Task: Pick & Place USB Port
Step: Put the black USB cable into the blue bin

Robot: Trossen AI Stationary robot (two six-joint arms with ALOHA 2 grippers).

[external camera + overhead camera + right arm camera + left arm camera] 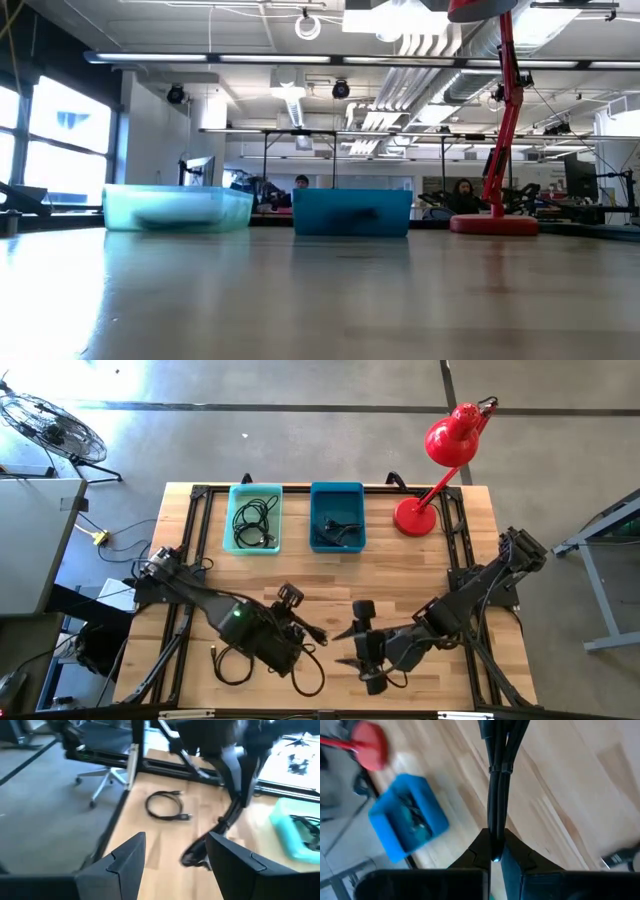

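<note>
My left gripper [312, 632] is over the near middle of the table, shut on a black cable bundle [497, 795]. My right gripper [346, 648] is just right of it, open and facing it; its fingers stand apart in the right wrist view [175, 862] and touch nothing. A second black cable [165, 806] lies coiled flat on the wood near the left arm [232, 660]. At the far edge, a teal bin [255, 518] and a blue bin [337, 517] each hold cables. The low view shows no gripper. My left gripper pinches the black cable bundle between its two fingers [482, 855], at a stretch [495, 832] below the bundle's tie [499, 768]. The strands run straight on past the fingertips, along the fingers. In the right wrist view the cable [234, 812] hangs from the gripper, its lower end [195, 856] in the air above the table.
A red desk lamp [420, 515] stands at the far right corner, its head [452, 440] leaning out beyond the far edge. A black frame [200, 495] runs along the table's edges. Bare wood [330, 580] lies between the bins and the grippers.
</note>
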